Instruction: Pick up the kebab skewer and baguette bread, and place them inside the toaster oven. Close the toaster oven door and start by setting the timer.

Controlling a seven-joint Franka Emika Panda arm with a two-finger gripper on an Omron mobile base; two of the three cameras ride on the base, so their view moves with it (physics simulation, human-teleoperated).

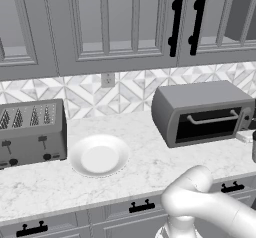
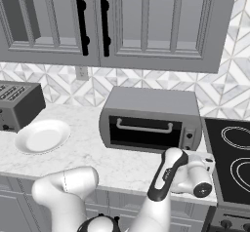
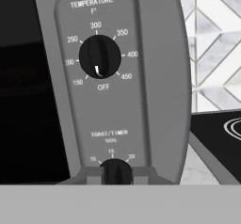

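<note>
Grey metal toaster oven (image 2: pixel 151 119) toward the right end of the marble worktop (image 2: pixel 97 158), just beside the black stovetop (image 2: pixel 229 163). Toaster oven door (image 2: pixel 144 132) up and shut, silver handle across its top. Kebab skewer and baguette bread nowhere on the worktop; white plate (image 2: pixel 43 136) bare, so presumably inside (dark glass, cannot confirm). Gripper (image 3: pixel 116 173) pressed up to the knob panel (image 3: pixel 117 91) at the oven's right end, fingers (image 3: pixel 87 175) pinched close on either side of the timer knob (image 3: pixel 116 171). Looks like a grip on the knob, though contact itself hard to make out at the frame's bottom. Temperature knob (image 3: pixel 100 56) above it, untouched, marker near OFF. Judged: last step in hand, setting the timer. Next: a firm hold and a twist of the wrist toward the minute marks, without slipping off.
</note>
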